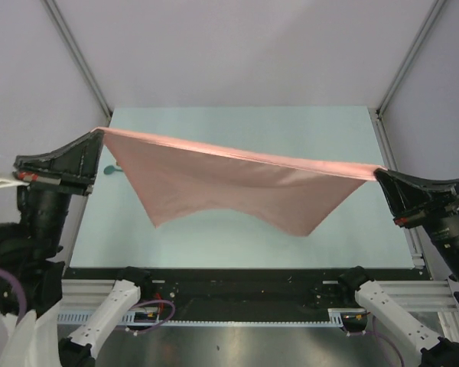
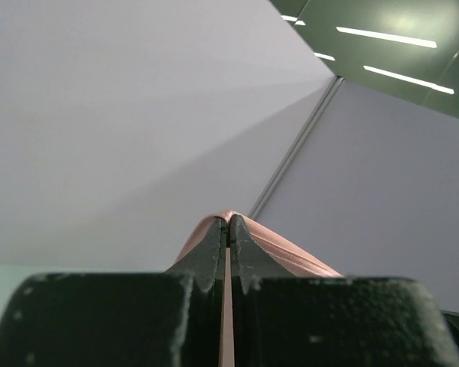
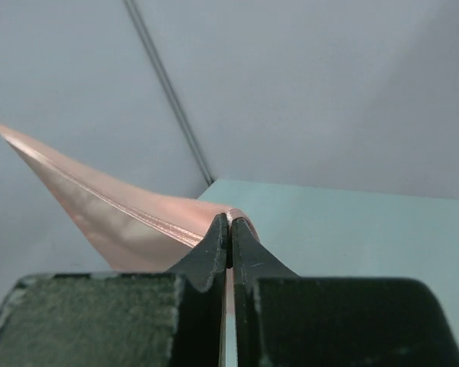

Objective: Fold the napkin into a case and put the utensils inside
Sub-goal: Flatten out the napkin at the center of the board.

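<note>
**Napkin held aloft, ready for folding.** The napkin (image 1: pixel 237 183) is held above the desk (image 1: pixel 237 122), stretched by one edge between the two arms. Its left end is pinched in the closed left fingers (image 1: pixel 83 151) and its right end in the closed right fingers (image 1: pixel 402 187). In each wrist view the salmon cloth is seen clamped at the very tips.

The taut edge, the cloth's long axis at this moment, runs from left to right and slopes down toward the right in the overhead view. Below that edge the rest of the cloth hangs toward the near side in two drooping corners. These are judged to be clear of the surface.

Neither arm is nearer, since the cloth is shared equally and lies inward from each pair of fingers. No fold is yet made, and a flat lay-down on the desk is judged to be needed first.

What appears to be one utensil (image 1: pixel 112 169), a small teal shape, is glimpsed on the desk just beside the left fingers, partly hidden by the cloth. The desk is pale mint and smooth, enclosed by plain grey-lilac walls (image 1: pixel 214 46) and metal frame posts (image 1: pixel 76 57).
</note>
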Action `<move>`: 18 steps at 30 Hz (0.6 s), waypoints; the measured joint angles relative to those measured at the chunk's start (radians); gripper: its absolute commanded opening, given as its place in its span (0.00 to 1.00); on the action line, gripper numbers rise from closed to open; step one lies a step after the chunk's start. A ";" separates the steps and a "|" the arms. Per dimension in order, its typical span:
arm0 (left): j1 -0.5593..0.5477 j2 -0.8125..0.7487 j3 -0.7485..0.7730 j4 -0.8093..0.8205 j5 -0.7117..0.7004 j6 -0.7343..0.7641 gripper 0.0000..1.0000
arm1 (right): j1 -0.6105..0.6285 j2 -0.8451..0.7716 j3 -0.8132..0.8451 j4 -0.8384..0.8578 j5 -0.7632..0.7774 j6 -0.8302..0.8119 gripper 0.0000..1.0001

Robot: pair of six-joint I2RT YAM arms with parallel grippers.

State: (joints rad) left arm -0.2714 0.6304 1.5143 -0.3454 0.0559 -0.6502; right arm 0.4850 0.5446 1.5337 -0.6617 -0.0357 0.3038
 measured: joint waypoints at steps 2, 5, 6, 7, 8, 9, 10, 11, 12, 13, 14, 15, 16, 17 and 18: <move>0.000 0.011 -0.072 0.028 -0.011 -0.003 0.00 | 0.005 0.026 0.001 -0.018 0.059 -0.001 0.00; 0.000 0.076 -0.151 0.054 -0.040 -0.007 0.00 | 0.026 0.107 0.005 -0.055 0.195 0.000 0.00; 0.000 0.106 -0.167 0.064 -0.050 -0.012 0.00 | 0.030 0.138 0.005 -0.066 0.237 0.001 0.00; 0.000 0.155 -0.189 0.087 -0.063 -0.022 0.00 | 0.034 0.183 0.002 -0.076 0.292 0.002 0.00; 0.000 0.210 -0.207 0.099 -0.075 -0.029 0.00 | 0.032 0.235 -0.005 -0.080 0.343 0.003 0.00; 0.000 0.269 -0.221 0.113 -0.085 -0.037 0.00 | 0.025 0.285 -0.019 -0.077 0.374 0.005 0.00; 0.000 0.327 -0.236 0.130 -0.092 -0.046 0.00 | 0.004 0.334 -0.041 -0.071 0.387 0.007 0.00; 0.000 0.374 -0.247 0.146 -0.098 -0.053 0.00 | -0.031 0.369 -0.060 -0.064 0.385 0.013 0.00; 0.000 0.447 -0.259 0.171 -0.105 -0.060 0.00 | -0.092 0.414 -0.085 -0.051 0.351 0.021 0.00; 0.001 0.517 -0.269 0.190 -0.109 -0.068 0.00 | -0.169 0.460 -0.117 -0.027 0.299 0.035 0.00; 0.003 0.581 -0.276 0.204 -0.112 -0.077 0.00 | -0.249 0.507 -0.152 0.003 0.255 0.045 0.00; 0.006 0.654 -0.277 0.210 -0.110 -0.086 0.00 | -0.327 0.567 -0.196 0.043 0.194 0.063 0.00; 0.010 0.723 -0.277 0.231 -0.105 -0.095 0.00 | -0.373 0.613 -0.226 0.067 0.166 0.071 0.00; 0.014 0.791 -0.277 0.254 -0.102 -0.103 0.00 | -0.414 0.668 -0.260 0.097 0.130 0.080 0.00; 0.019 0.854 -0.274 0.272 -0.097 -0.111 0.00 | -0.442 0.724 -0.282 0.121 0.099 0.086 0.00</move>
State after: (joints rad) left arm -0.2527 1.4845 1.2404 -0.0731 -0.0410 -0.7609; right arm 0.0433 1.2686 1.2522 -0.5404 0.0635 0.3897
